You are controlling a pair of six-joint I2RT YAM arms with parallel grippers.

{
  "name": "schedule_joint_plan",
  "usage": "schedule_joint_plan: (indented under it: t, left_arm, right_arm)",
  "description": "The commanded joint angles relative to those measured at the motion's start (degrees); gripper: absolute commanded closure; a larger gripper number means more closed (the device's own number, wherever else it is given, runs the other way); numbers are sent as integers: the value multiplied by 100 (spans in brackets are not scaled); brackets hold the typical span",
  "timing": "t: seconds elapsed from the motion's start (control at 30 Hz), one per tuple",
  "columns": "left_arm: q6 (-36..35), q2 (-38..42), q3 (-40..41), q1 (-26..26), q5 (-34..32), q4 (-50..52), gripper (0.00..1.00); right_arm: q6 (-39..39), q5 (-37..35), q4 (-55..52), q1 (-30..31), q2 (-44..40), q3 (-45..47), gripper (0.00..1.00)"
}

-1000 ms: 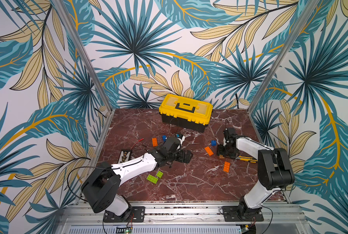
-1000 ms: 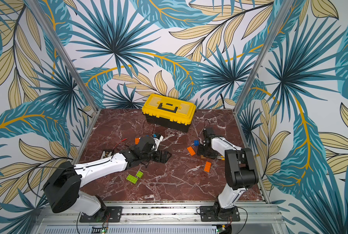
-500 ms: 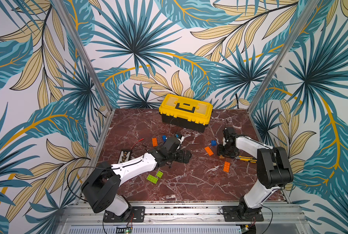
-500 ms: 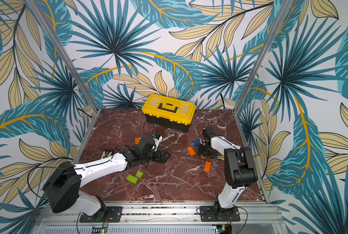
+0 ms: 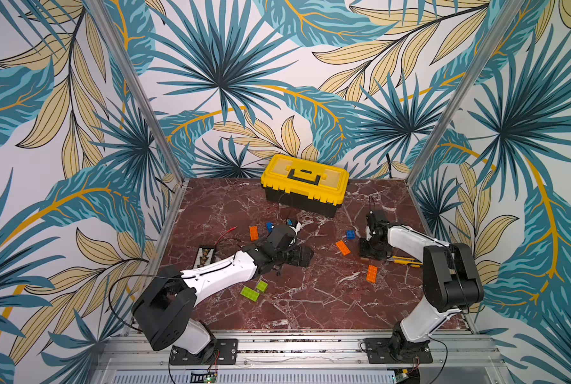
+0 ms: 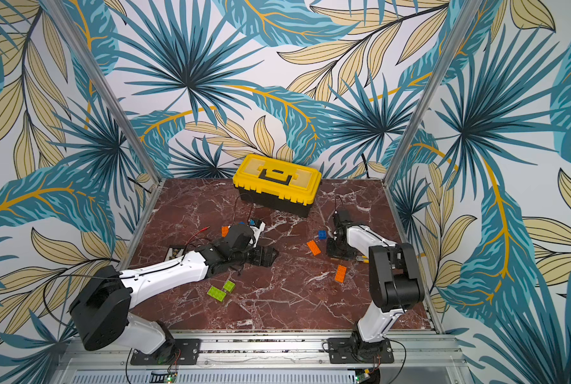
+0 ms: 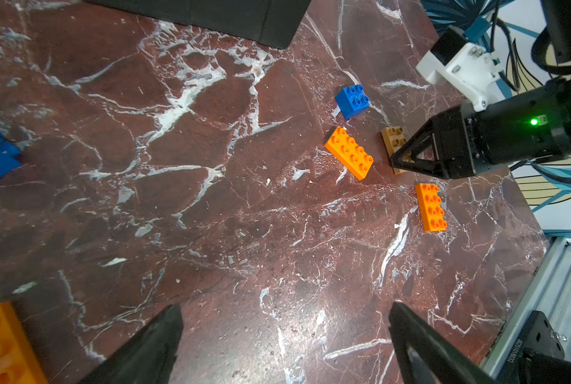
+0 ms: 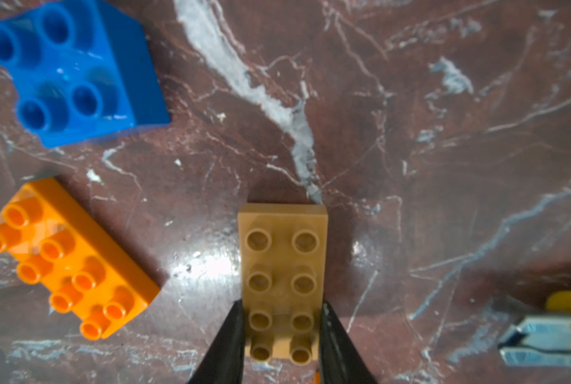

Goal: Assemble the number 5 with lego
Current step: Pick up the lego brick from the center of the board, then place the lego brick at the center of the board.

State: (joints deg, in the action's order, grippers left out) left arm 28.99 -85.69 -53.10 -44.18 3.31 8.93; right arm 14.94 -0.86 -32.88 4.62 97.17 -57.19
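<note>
Item: tan eight-stud plastic lego brick (image 8: 282, 259), near the surface (image 8: 443, 99) right edge. Right claw (image 8: 282, 307), lately wide, now clamps its long sides; ready for lifting. Left claw (image 7: 284, 307): spread, empty.

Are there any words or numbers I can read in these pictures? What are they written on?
small black block beside the table's metal rail: a row of tiny white characters printed sideways, too small and blurred to read for sure.
yellow-and-black plastic toolbox: no label can be read.
tan oblong lego brick: nothing readable on its studs; the same goes for the other bricks.
Nothing else shows any writing.
</note>
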Motion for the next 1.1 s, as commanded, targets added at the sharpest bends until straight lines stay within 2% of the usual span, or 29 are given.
schedule_joint_plan:
  t: [0.0,0.23,0.53,0.77,0.83,1.07]
  left_arm:
    - [22,241,-158,-15,-215,-9,0]
    - [104,487,114,-14,-620,-171,0]
    - [474,1076,752,91,-1461,-364,0]
    - [892,1470,1283,461,-894,-530,0]
    - [889,1523,1327,476,-856,-503,0]
    - [1085,1647,1407,512,-1087,-225,0]
  right_arm:
    - [-105,-9,96,71,-418,176,71]
    - [-281,273,369,415,-1070,434,72]
    - [-780,572,274,1238,-1357,417,73]
    - [-1650,864,280,2111,-1402,519,75]
    - [-1976,934,243,2358,-1361,532,79]
    - [-2459,808,260,2897,-1097,483,76]
